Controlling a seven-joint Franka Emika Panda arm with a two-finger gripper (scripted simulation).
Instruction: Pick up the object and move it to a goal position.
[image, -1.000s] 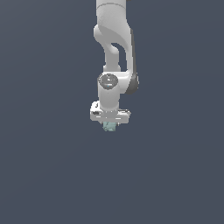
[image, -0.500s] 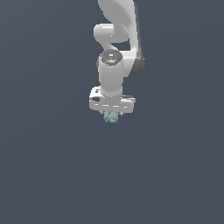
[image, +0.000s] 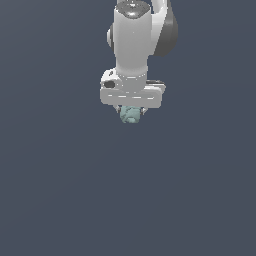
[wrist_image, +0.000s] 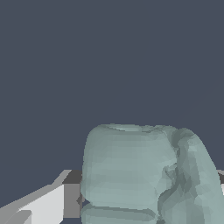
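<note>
Object (image: 130, 115) sits directly under the white gripper (image: 131, 111), pale teal-green, lumpy and blocky, much narrower than the gripper body above it. In the exterior view I see only its lower part poking out below the hand; the upper part is tucked up between the fingers. Nothing touches it from beneath, so I log it as held clear of the flat dark grey-blue ground (image: 60, 200).

Wrist view: object (wrist_image: 140, 175) fills the near field, rounded on one side, creased and faceted on the other. One white finger (wrist_image: 43, 205) with a grey pad comes in against its flank; the opposite finger is almost wholly hidden behind the lump, only a sliver showing at the frame edge. I read the jaws as closed on the object, with contact on the visible side.

Arm (image: 132, 40) runs down from the exterior view's top edge, white wrist housing upright, darker joint cover on the exterior view's right. Gripper crossbar looks roughly level. Hand sits in the upper half of the exterior view, slightly to the right of centre.
</note>
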